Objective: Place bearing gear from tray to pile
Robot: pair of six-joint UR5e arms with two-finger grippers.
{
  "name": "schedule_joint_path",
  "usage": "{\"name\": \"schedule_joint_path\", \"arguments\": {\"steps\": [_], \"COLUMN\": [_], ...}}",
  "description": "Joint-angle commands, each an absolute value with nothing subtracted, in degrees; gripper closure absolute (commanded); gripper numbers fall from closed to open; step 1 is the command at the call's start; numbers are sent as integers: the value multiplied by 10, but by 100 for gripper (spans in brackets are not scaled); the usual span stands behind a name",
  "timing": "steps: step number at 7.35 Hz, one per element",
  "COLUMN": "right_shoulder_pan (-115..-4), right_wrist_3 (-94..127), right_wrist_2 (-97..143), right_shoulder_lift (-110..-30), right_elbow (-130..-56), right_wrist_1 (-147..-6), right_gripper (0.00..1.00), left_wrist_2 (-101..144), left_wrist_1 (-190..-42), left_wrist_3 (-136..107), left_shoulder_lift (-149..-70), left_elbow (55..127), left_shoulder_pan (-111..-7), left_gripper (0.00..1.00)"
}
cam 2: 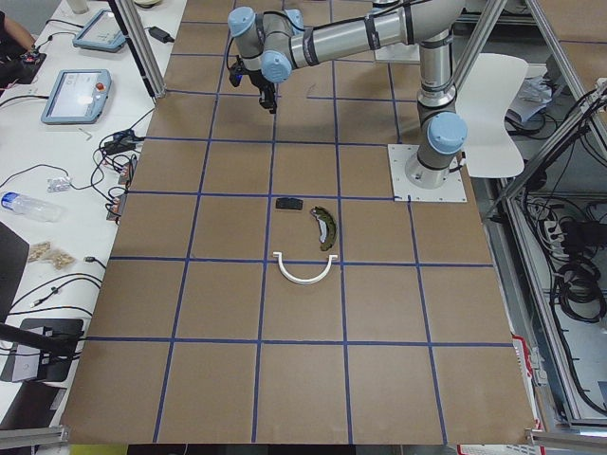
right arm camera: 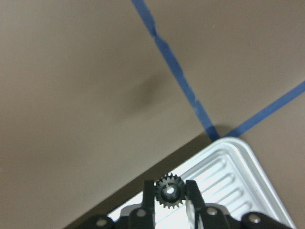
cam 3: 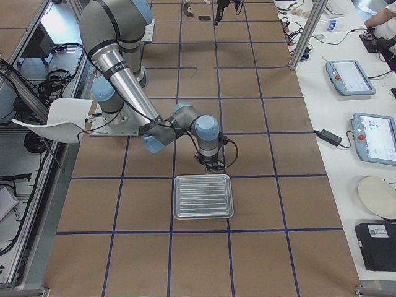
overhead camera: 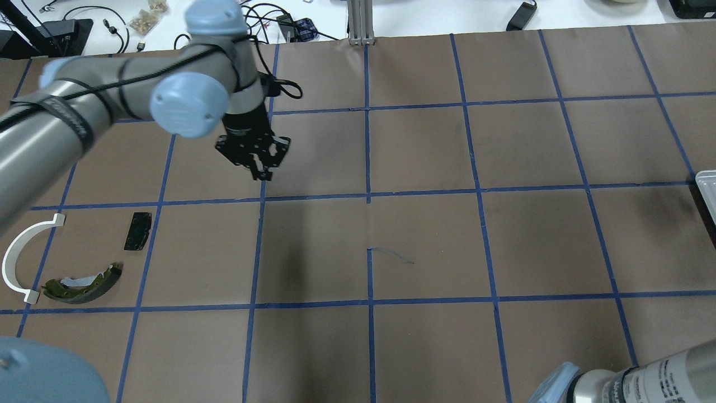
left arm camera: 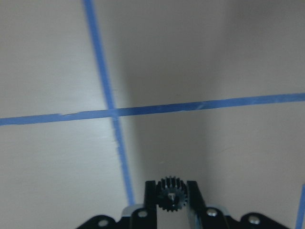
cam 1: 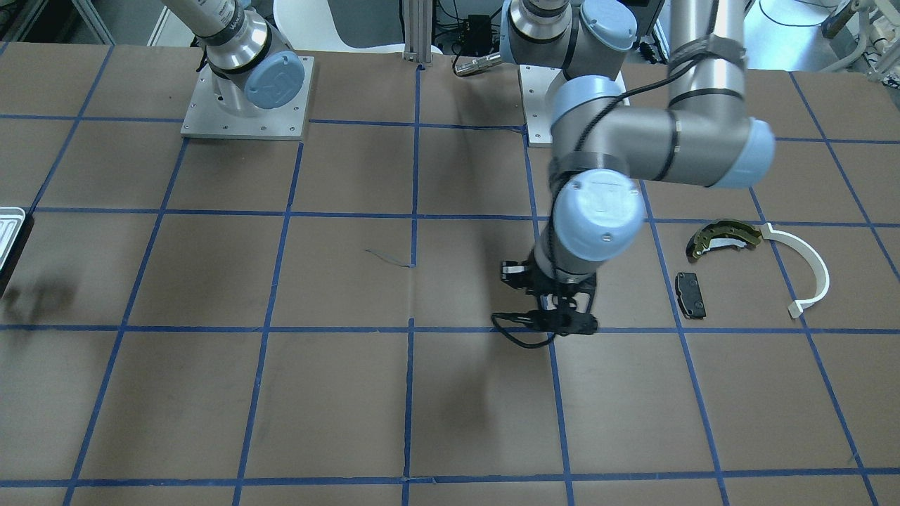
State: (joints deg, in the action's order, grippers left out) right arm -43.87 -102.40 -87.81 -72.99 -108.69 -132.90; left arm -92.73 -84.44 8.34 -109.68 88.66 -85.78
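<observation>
On my left wrist feed the bearing gear (left arm camera: 170, 195), a tiny black toothed wheel, is pinched between the two fingers of the left gripper (overhead camera: 260, 172). It hangs above a crossing of blue tape lines, apart from the pile and far from the tray (cam 3: 204, 199).

The right gripper (cam 3: 212, 168) hovers over the tray's far edge. Its feed shows a second toothed gear (right arm camera: 170, 191) clamped between the fingers in the same way.

The pile lies on my left side: the black pad (overhead camera: 137, 230), the olive brake shoe (overhead camera: 84, 282) and the white arc (overhead camera: 14, 257), which touches the shoe's end.

The table (overhead camera: 425, 246) is covered in brown paper, gridded with blue tape. Beside it runs a white bench with tablets (cam 3: 349, 77), cables and a plate (cam 3: 377, 197). A white chair (cam 2: 493, 114) stands behind the arm bases.
</observation>
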Motion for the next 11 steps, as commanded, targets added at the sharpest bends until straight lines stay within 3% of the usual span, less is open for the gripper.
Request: {"name": "schedule_joint_path", "arguments": {"steps": [1, 3, 6, 9, 11], "right_shoulder_pan": [-550, -696, -915, -1109, -1179], "right_wrist_3": [-813, -556, -206, 126, 209], "right_wrist_2": [-879, -882, -876, -883, -903], "right_shoulder_lift": [-766, -788, -769, -675, -615], "right_elbow": [-1090, -1085, -1084, -1068, -1003], "right_wrist_1": [-1298, -1258, -1273, -1370, -1363], "right_gripper": [100, 100, 100, 100, 95], "left_wrist_2": [-955, -955, -956, -963, -962], "left_wrist_1": [-847, -838, -672, -635, -635], "left_wrist_3": [238, 302, 384, 410, 413], "left_shoulder_lift": [-1094, -1103, -1123, -1124, -1114], "left_elbow": [882, 903, 995, 1040, 1070], "left_shoulder_pan": [-705, -640, -573, -563, -562], "left_gripper": [100, 100, 100, 100, 100]}}
